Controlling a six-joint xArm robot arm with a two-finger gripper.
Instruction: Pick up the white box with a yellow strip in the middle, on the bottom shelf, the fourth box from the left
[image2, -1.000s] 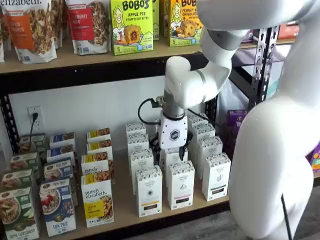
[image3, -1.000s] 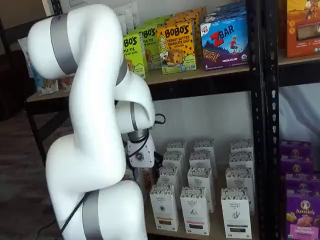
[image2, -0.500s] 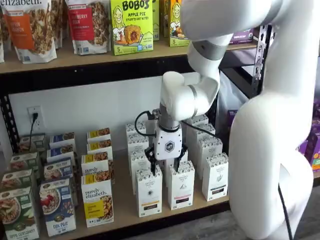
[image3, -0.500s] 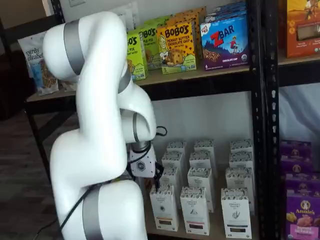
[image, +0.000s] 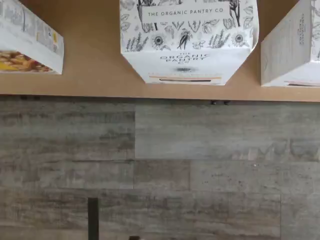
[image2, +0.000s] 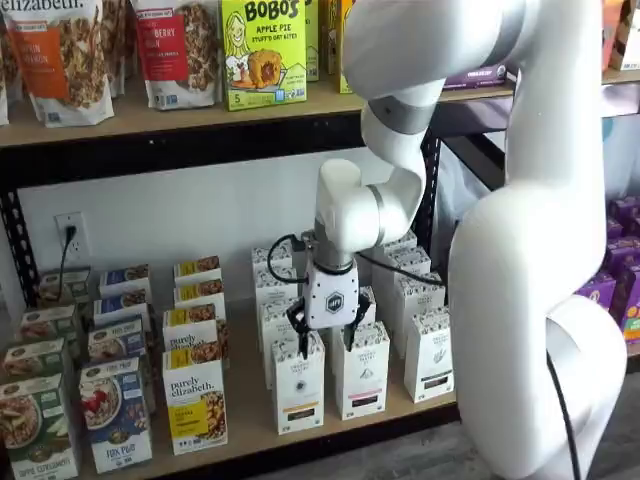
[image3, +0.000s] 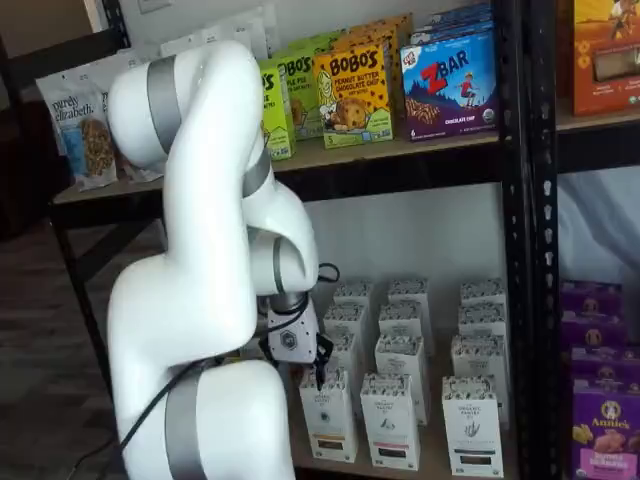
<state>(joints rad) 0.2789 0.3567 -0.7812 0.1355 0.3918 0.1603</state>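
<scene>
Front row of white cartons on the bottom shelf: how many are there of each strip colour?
Yellow strip: 1, the white box with a yellow strip
Reddish strip: 1, the reddish-strip carton
Dark strip: 1, the dark-strip carton
Total: 3

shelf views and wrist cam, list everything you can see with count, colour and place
white box with a yellow strip: one, white, front of the bottom shelf, under the end effector
other white cartons: several rows, white, bottom shelf
purely elizabeth boxes: a few, white with yellow, bottom shelf
dark green and blue boxes: several, bottom shelf end
purple boxes: several, beside the white cartons
Bobo's boxes: several, green and yellow, upper shelf
granola bags: several, upper shelf
Zbar box: blue, upper shelf
arm: one, white
end effector: one, white with black fingers, open
</scene>
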